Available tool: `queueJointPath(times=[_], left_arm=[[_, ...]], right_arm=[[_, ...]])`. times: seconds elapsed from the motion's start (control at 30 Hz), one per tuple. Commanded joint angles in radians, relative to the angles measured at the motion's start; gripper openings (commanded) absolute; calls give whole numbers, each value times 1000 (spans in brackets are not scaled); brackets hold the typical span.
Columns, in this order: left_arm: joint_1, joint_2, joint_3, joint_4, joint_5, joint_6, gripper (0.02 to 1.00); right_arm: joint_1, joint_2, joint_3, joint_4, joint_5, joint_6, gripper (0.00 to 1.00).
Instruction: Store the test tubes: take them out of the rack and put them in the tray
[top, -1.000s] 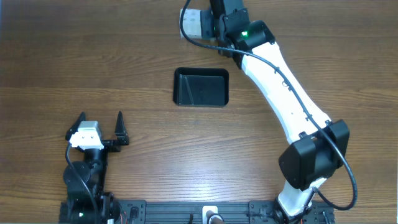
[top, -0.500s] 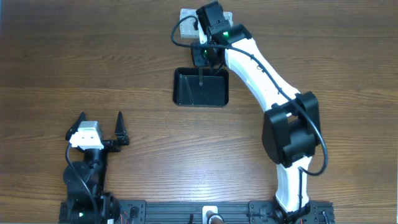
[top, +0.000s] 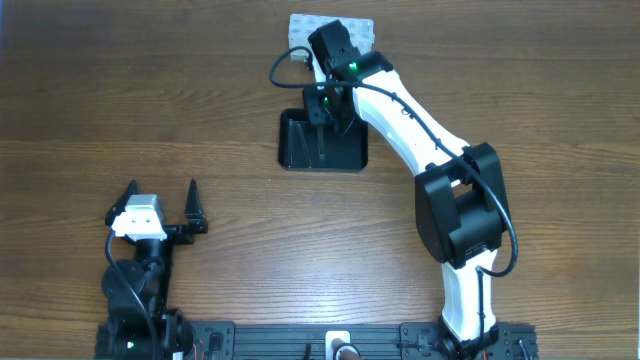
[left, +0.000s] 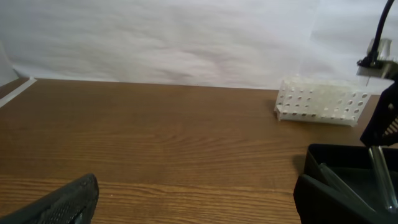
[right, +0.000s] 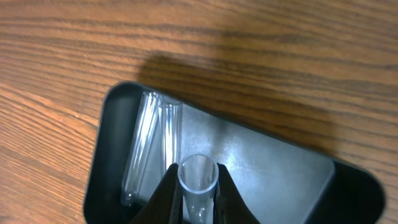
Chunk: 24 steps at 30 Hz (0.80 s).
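Hovering over the tray (right: 267, 168), the right claw (right: 198, 193) clenched a tube (right: 198, 174) near its mouth, likely to lower it beside two tubes (right: 140, 149) lying inside; the left claw (top: 160, 190) sat spread, idle.

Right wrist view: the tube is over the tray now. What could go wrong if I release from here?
1. The test tube in the right gripper is held end-on, not lying flat. Released like this, it may topple and bounce, perhaps over the wall of the tray.
2. It appears close beside the two tubes lying in the tray, so glass may strike glass and chip.
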Motion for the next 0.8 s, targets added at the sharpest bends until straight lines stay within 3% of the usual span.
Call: queueJointPath(times=[0.03, 0.53, 0.7, 0.8], left_arm=[[5, -9, -6, 0, 13, 14, 1000], [5, -9, -6, 0, 13, 14, 1000], [5, -9, -6, 0, 13, 14, 1000], [5, -9, -6, 0, 13, 14, 1000]], right_arm=[[5, 13, -54, 38, -11, -4, 84], [4, 26, -77, 68, -10, -4, 145], [4, 26, -77, 67, -19, -5, 305], [4, 26, -76, 68, -38, -5, 312]])
